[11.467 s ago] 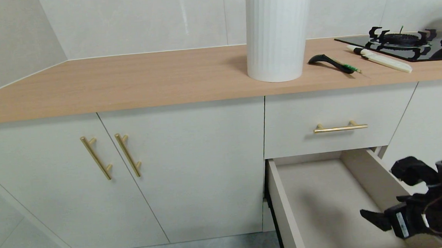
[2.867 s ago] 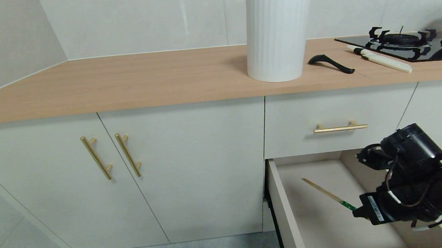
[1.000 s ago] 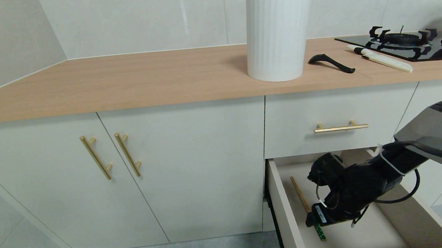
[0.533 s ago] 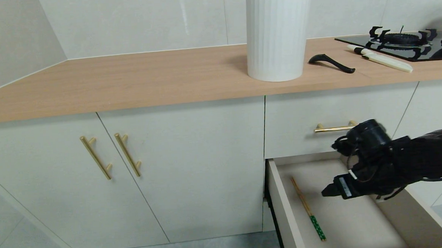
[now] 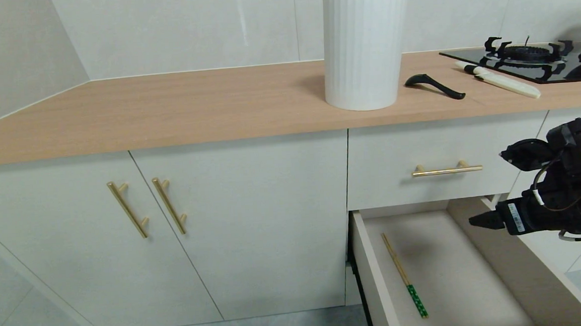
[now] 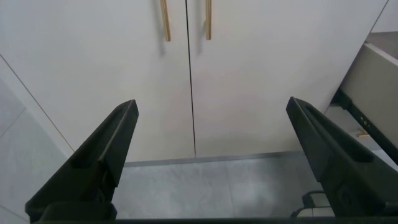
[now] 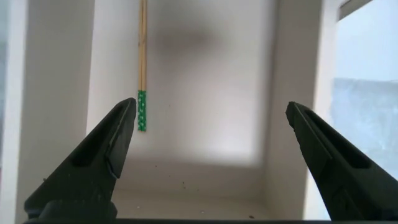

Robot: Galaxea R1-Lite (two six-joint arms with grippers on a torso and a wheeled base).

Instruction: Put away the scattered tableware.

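A pair of wooden chopsticks (image 5: 403, 276) with green ends lies along the left side of the open drawer (image 5: 372, 283). My right gripper (image 5: 493, 187) hangs open and empty above the drawer's right side, level with the upper drawer front. The right wrist view looks down on the chopsticks (image 7: 142, 62) on the drawer floor (image 7: 211, 74), between the spread right gripper (image 7: 211, 162) fingers. On the counter lie a black spoon (image 5: 433, 85) and a white knife (image 5: 497, 78). The left gripper (image 6: 211, 162) is open and empty, low before the cabinet doors (image 6: 249, 74).
A tall white ribbed container (image 5: 361, 45) stands on the wooden counter (image 5: 168, 110) left of the spoon. A black gas hob (image 5: 528, 56) is at the far right. A shut drawer with a gold handle (image 5: 447, 169) sits above the open one.
The right gripper let go of the chopsticks in the drawer, then rose out of it and drew back to the right. The chopsticks stay flat by the left wall.
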